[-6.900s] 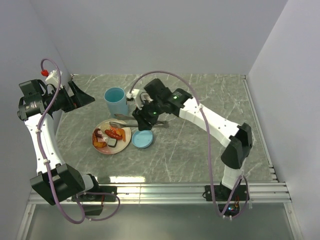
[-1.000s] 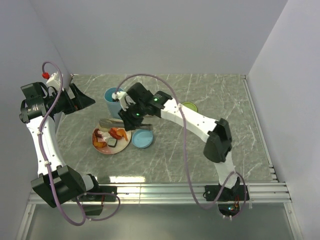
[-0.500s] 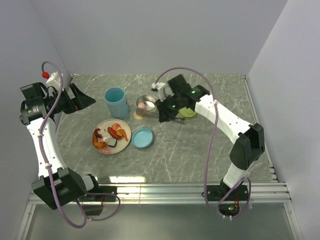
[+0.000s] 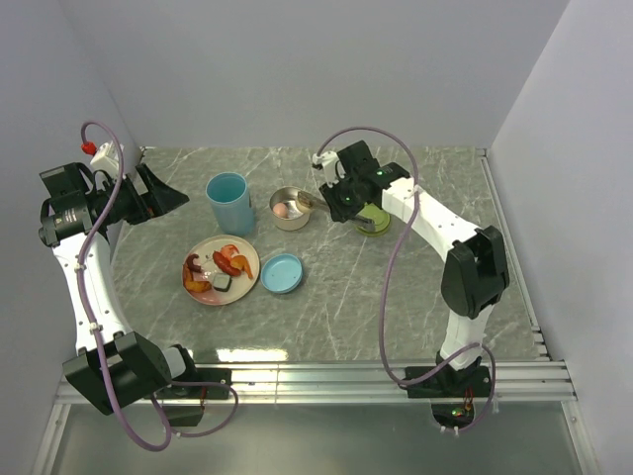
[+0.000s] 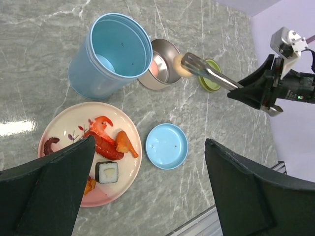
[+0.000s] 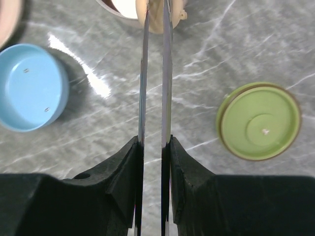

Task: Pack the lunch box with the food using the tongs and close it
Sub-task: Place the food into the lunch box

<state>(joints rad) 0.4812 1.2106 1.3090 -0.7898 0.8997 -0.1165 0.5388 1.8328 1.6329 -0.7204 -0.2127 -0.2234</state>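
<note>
right gripper clamps tongs, beige food piece pinched at lunch box rim.

right gripper clamping tongs; tips pinching beige food piece; green lid right

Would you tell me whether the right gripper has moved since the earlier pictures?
Yes. The right gripper has swung right, from by the plate's far edge to beside the green lid, tongs in its jaws.
</note>
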